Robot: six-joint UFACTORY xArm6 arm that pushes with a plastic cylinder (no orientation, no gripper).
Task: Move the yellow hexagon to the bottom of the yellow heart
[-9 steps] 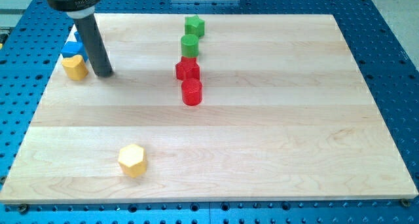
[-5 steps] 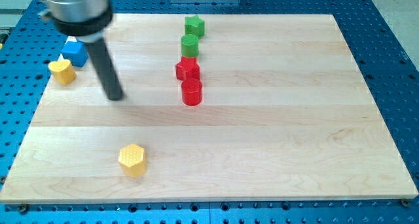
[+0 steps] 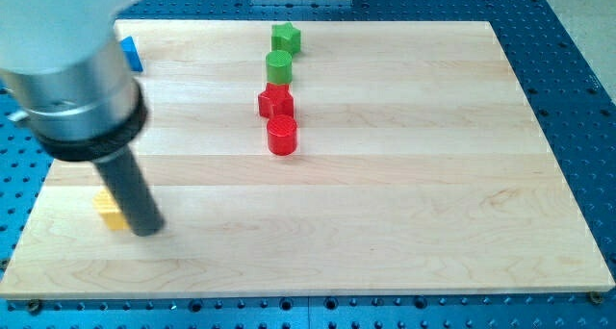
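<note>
Yellow shows at only one spot on the wooden board (image 3: 385, 204): a small yellow block (image 3: 109, 212) at about 8 o'clock from the board's centre, near the view's left edge. My rod covers its right part, so I cannot tell whether it is the hexagon or the heart. My tip (image 3: 146, 231) rests on the board touching or just beside that block, on its 3 o'clock side. I have no jaws to open or close; the rod is a plain pusher and grips nothing. The second yellow block is not visible; it may lie behind my arm housing, which fills the view's upper left. A blue block (image 3: 129, 53) shows partly at 10 o'clock beside the housing. Well apart, toward 12 o'clock, four blocks stand in a column: a green star (image 3: 285, 37), a green cylinder (image 3: 279, 66), a red block (image 3: 275, 102) of uncertain shape, and a red cylinder (image 3: 282, 135) touching it. Judgement: the step in hand is the push on a yellow block toward the left side, and the placement is not yet confirmed. The next move calls for clearing the rod enough to show both yellow blocks, then setting my tip on the hexagon's far side from the heart's lower edge. Risk: pushing off-centre would turn the block aside or off the near edge.
</note>
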